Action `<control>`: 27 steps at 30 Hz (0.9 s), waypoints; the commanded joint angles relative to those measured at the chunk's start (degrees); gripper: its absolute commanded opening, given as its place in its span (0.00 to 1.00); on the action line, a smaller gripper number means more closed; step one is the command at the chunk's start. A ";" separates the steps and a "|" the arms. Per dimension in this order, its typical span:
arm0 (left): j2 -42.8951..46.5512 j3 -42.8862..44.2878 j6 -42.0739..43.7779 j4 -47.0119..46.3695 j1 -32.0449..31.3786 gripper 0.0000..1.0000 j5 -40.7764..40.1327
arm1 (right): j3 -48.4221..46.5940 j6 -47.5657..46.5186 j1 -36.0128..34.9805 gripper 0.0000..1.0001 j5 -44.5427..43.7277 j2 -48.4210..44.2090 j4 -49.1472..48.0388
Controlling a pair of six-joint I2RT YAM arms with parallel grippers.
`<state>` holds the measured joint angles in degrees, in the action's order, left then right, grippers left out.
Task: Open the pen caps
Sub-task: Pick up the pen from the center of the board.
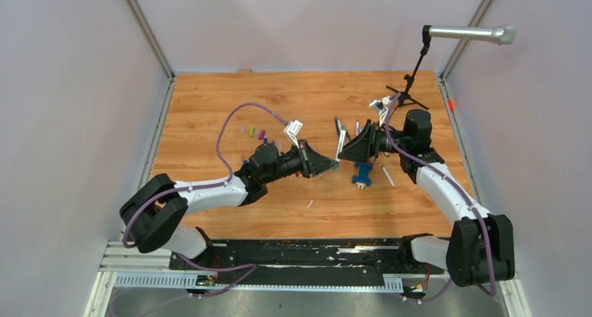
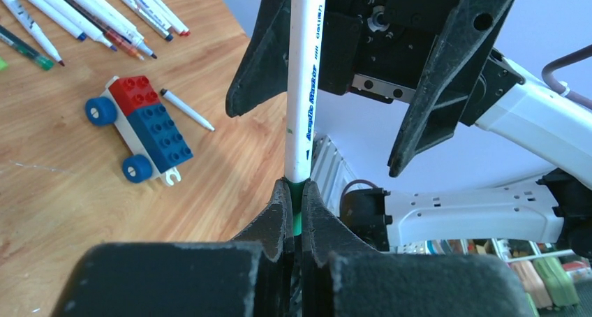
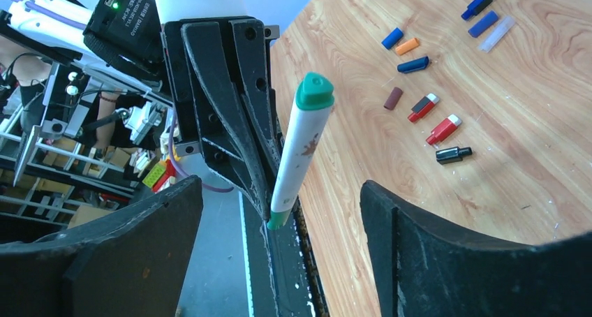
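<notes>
Though spread wide on either side of the white pen (image 2: 307, 86), grips nothing (right gripper (image 3: 279, 188), that is). Clamped tight on the green cap (image 3: 277, 219) at the pen's lower end: left gripper (image 2: 296, 188). Scattered on the wooden table (image 1: 209, 100) left of middle: loose caps (image 3: 424, 107) in blue, orange, brown, red, black. Lying right of middle: toy block car (image 2: 150, 132), with a row of pens (image 2: 105, 17) farther back. Walled in by pale grey panels (image 1: 70, 86).
</notes>
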<state>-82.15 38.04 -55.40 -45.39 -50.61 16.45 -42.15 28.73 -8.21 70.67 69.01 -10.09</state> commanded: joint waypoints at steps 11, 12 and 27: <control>-1.33 1.92 0.04 -2.13 -2.47 0.00 -0.25 | 0.00 10.34 -1.38 0.05 -2.29 2.35 -9.00; -1.42 1.80 -0.02 -2.01 -2.45 0.00 -0.35 | 0.11 10.44 -1.37 0.00 -2.30 2.17 -9.14; -6.01 2.96 -2.53 -6.44 -2.47 0.75 5.57 | 1.24 10.51 -1.37 0.00 -1.35 0.38 -10.35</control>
<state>-85.62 39.18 -56.58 -46.48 -52.80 18.76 -41.15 38.52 -9.43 69.06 71.02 -17.50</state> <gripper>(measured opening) 0.764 0.157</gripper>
